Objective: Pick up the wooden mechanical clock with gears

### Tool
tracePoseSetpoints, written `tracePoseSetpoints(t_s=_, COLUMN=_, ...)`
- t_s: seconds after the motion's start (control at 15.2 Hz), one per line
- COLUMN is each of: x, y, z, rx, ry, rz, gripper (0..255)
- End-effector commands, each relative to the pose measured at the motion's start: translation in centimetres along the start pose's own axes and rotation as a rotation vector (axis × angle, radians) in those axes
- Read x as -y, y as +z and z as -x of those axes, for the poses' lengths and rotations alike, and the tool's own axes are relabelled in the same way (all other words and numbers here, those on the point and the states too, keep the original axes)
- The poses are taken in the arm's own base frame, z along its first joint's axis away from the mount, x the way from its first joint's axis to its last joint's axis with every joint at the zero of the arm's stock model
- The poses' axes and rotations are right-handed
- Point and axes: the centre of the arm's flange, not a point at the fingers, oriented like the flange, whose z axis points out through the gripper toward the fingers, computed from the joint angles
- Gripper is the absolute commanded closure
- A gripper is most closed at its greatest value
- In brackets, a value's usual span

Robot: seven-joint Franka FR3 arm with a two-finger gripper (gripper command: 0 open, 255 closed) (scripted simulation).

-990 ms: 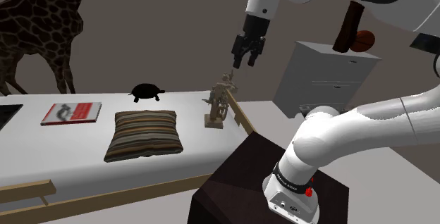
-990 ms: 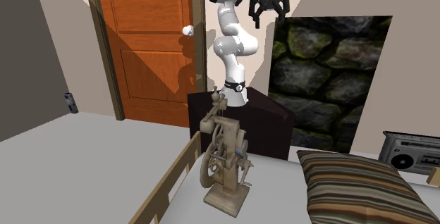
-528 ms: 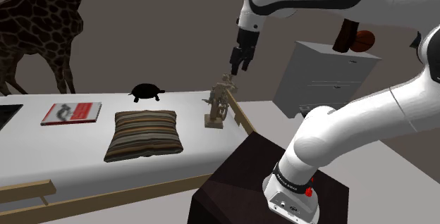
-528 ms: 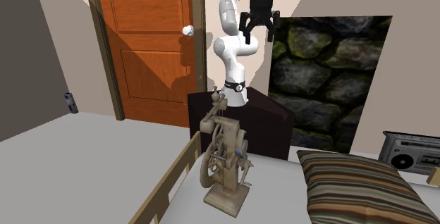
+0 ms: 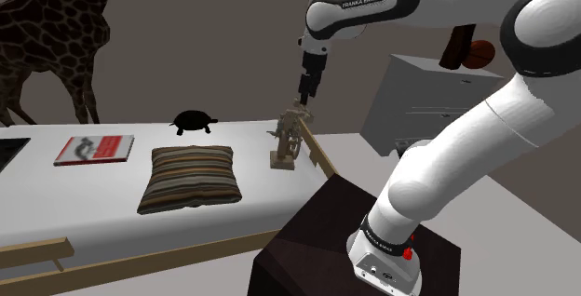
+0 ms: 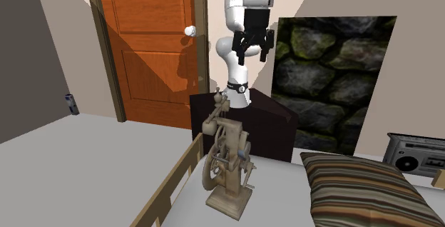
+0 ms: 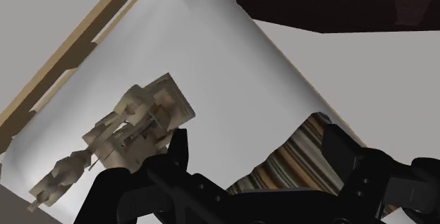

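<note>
Bedroom setting: white bed (image 5: 93, 196) with wooden rail (image 5: 319, 157), dark stand (image 5: 307, 243) close by. Clock (image 5: 290, 141) upright at bed edge beside rail, base on mattress, long axis vertical. Claw (image 5: 306, 94) hangs just above clock top, apart from it, pointing down. Fingers (image 7: 178, 156) spread wide, nothing between. Wrist view: clock (image 7: 130, 127) off-centre, outside finger farther from striped pillow (image 7: 296, 163), not in gap. Judgement: sideways shift toward that finger needed, then descent to straddle narrow frame; tall piece could tip.
</note>
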Motion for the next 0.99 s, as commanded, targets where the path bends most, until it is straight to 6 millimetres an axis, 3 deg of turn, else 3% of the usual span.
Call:
tracePoseSetpoints(t_s=0.0, x=-1.8, y=1.5, z=-1.6, rx=0.011, ry=-0.047, rz=0.013, gripper=0)
tracePoseSetpoints(t_s=0.92, x=-11.9, y=10.9, z=-13.5, rx=0.087, ry=-0.351, rz=0.092, gripper=0)
